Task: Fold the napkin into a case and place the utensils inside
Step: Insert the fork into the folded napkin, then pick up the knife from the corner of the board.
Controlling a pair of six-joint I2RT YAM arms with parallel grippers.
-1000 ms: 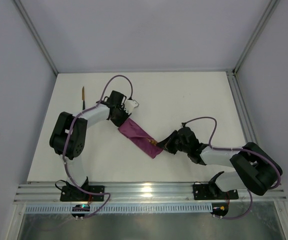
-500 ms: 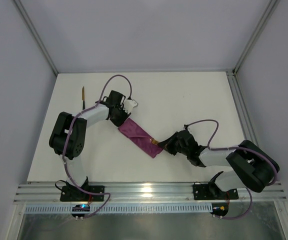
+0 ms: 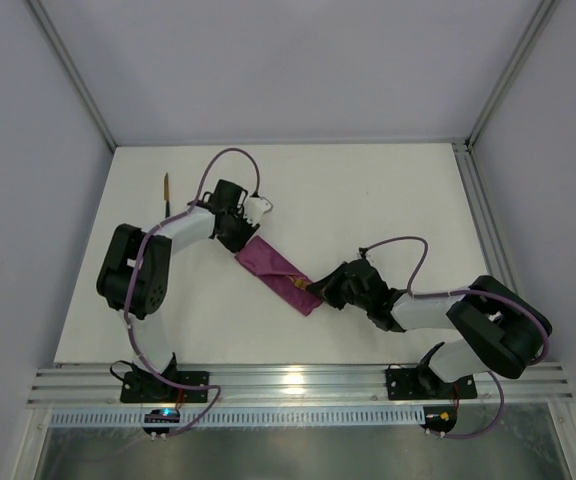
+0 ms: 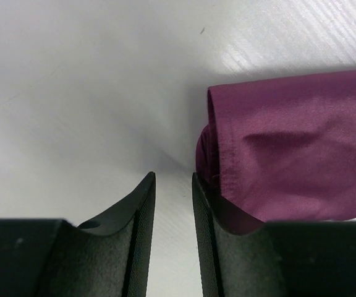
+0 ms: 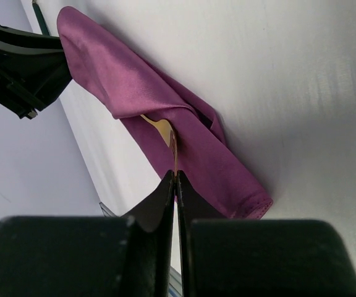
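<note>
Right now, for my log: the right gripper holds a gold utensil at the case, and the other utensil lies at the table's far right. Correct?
No: the other utensil lies at the table's far left, as the top view shows.

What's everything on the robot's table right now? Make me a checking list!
Surface: white table, no spills seen.
Job's things: purple napkin folded into a narrow strip; gold utensil with its tip tucked into the fold; other utensil lying alone at far left.
Clutter: nothing seen.
Grippers: left gripper slightly open beside the napkin's end, nothing between its jaws; right gripper shut on the gold utensil.
Cables: purple cables loop over both arms.
Surroundings: grey walls; metal rail at near edge.
</note>
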